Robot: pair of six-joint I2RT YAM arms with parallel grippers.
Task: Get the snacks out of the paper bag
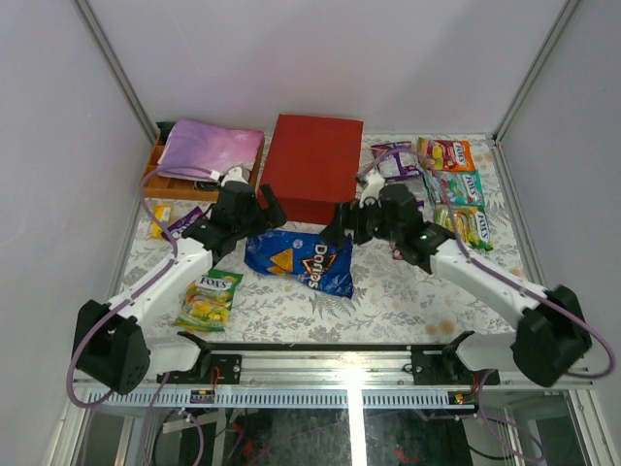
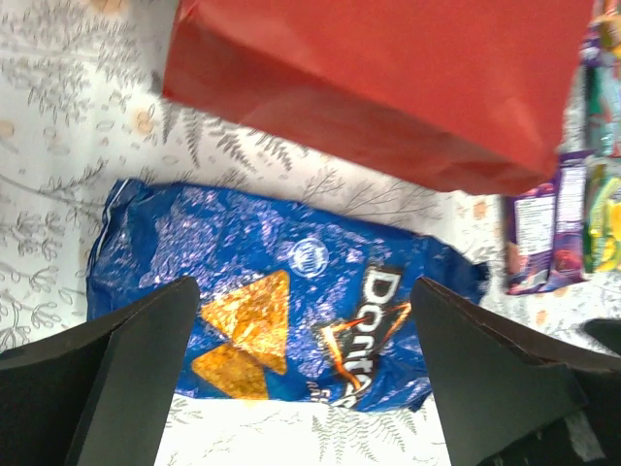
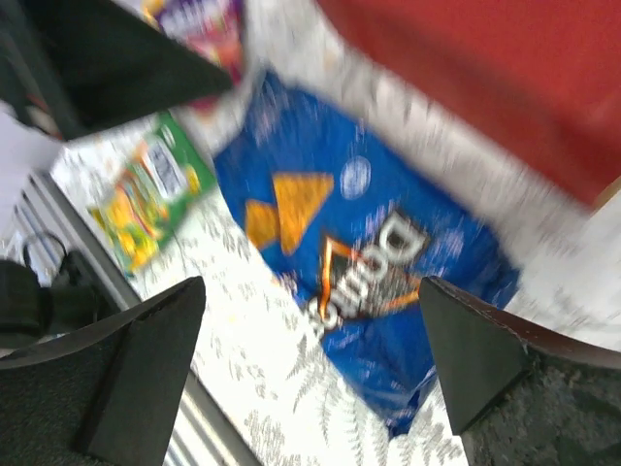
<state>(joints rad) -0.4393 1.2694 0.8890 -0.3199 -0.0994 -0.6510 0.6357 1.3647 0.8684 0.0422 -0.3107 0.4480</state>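
The red paper bag [image 1: 312,165] lies at the back middle of the table; it also shows in the left wrist view [image 2: 388,87] and the right wrist view [image 3: 485,78]. The blue Doritos bag [image 1: 299,260] lies flat in front of it, seen as well from the left wrist [image 2: 291,291] and the right wrist [image 3: 359,252]. My left gripper [image 1: 254,209] hovers open and empty over its left end [image 2: 306,388]. My right gripper [image 1: 344,223] hovers open and empty over its right end [image 3: 310,379]. A green Fox's pack [image 1: 209,299] lies front left.
Several Fox's packs [image 1: 456,189] and a purple packet [image 1: 396,160] lie at the back right. An orange tray [image 1: 153,175] with a pink-purple cloth [image 1: 209,146] stands back left. A small yellow pack [image 1: 160,214] lies by the left wall.
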